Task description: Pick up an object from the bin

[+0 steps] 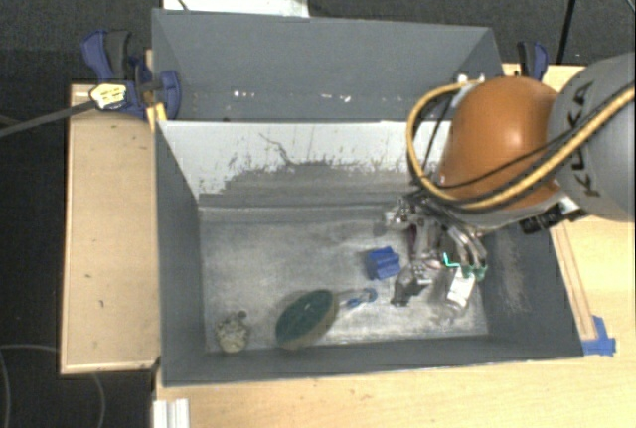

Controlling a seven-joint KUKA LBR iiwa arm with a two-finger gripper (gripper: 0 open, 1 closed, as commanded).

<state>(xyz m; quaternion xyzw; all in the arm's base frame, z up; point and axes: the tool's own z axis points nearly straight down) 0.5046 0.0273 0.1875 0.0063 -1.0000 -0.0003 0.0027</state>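
Claw: the claw [429,289] hangs low over the right part of the bin [248,217], under the arm's orange cover [497,133]; I cannot tell from this angle whether it is released or clenched, and I see no thing held in it
Nearest thing: a small blue block [381,263] lies on the bin floor just left of the claw, right of the middle; it looks apart from the claw, though the gap is hard to judge
Next nearest: a thin blue piece [360,298] lies on the floor in front of the block, between the claw and the green disc
Farther off: a dark green disc [305,315], oval and flat, lies near the front wall; a small grey-beige lump [233,333] sits in the front left corner, well apart from the claw
Step in hand: by my judgement the claw is at floor level beside the block, and the pick is not yet done
Risk, nudging: the block is beside the claw, not under it, so a sideways move or a closing could push it away across the smooth floor
Risk, empty grasp: the block is small and low, so a grip made too high would close on nothing
Risk, scraping: the claw is near the right wall and the floor, and a deeper reach could drag on the metal
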